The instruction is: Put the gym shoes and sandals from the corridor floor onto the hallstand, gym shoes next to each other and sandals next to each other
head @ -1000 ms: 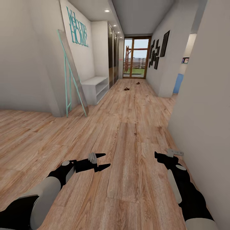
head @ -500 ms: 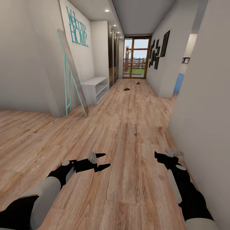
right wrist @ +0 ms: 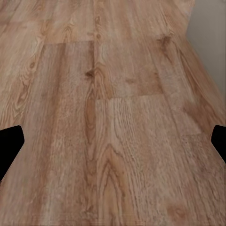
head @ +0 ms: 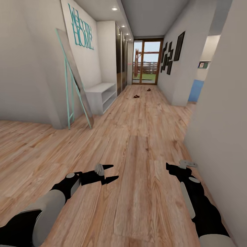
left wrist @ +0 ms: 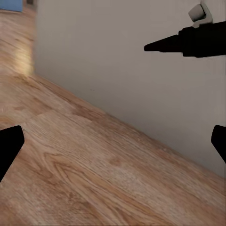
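Two small brown sandals lie far down the corridor floor, one nearer and one close to the glass door. The gym shoes are out of view. A pale two-tier bench unit stands against the left wall; whether it is the hallstand cannot be told from here. My left gripper hovers low over the planks, open and empty. My right gripper is held near the right wall, open and empty too. Bare wood shows between the open fingers in the left wrist view and right wrist view.
A teal-framed leaning mirror stands at the left wall corner. The right wall runs close beside my right arm. A glass door closes the corridor's far end. An opening with a blue panel is on the right.
The whole view has shifted slightly, so the camera has moved a little forward along the corridor. Both arms hold the same pose and both grippers stay open.
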Controlling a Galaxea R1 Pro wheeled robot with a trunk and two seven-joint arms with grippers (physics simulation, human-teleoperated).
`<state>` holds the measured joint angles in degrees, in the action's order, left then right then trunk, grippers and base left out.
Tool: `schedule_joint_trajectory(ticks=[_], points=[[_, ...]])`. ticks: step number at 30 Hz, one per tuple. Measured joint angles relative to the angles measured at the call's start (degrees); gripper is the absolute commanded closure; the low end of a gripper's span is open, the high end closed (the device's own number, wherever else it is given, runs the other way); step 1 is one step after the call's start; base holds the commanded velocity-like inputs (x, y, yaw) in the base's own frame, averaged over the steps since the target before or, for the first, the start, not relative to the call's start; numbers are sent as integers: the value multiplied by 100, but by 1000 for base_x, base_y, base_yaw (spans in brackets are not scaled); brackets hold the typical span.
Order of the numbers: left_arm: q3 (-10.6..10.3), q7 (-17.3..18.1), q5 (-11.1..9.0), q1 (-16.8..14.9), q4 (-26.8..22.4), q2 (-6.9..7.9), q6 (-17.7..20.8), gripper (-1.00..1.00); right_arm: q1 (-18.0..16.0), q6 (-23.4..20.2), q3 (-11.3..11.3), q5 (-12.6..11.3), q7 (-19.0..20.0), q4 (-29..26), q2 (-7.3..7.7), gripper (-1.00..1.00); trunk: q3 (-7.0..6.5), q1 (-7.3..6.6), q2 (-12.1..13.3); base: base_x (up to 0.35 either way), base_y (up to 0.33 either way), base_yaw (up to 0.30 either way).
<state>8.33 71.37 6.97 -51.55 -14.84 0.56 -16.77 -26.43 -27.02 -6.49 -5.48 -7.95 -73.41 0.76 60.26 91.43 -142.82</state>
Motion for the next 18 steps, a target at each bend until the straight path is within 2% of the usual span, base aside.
schedule_joint_trajectory(ticks=[13,18], points=[[5,-8,0,2,2,5,0,-100,0,0,0,0,3,0,0,-100,0,0,0,346,0,-1],[13,-36,-7,0,9,48,1,-100,1,-1,0,0,3,-1,1,-100,0,0,0,347,0,-108]])
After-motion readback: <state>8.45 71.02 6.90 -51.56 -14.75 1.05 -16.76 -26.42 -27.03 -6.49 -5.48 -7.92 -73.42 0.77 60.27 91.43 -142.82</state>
